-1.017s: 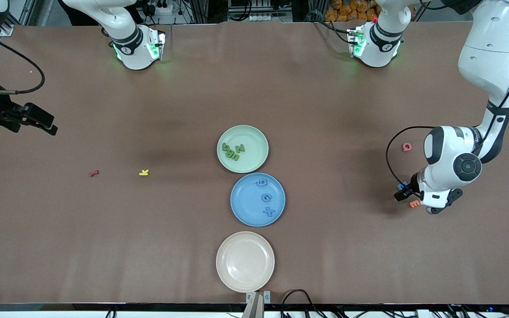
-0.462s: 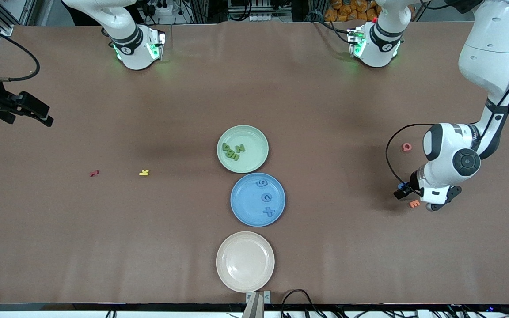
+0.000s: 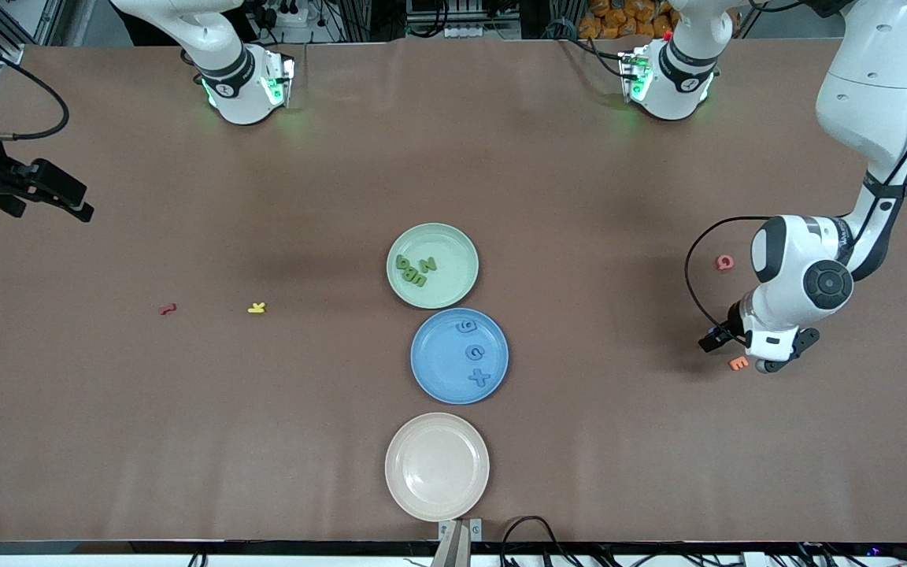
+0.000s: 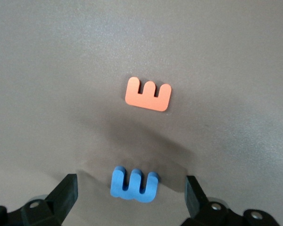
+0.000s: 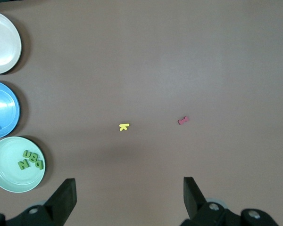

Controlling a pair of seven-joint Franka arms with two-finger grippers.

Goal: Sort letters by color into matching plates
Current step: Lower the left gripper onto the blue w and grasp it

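While three blue letters already lie in blue plate, we judge last blue letter is pickup in hand. It lies on table toward left arm's end from blue plate, just beside orange letter. Left gripper low over it, fingers spread, pointing down; next we descend, pinch. Right gripper waits, fingers spread, at right arm's end.

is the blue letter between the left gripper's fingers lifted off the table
No, the blue letter lies flat on the table, with the open left gripper astride it.
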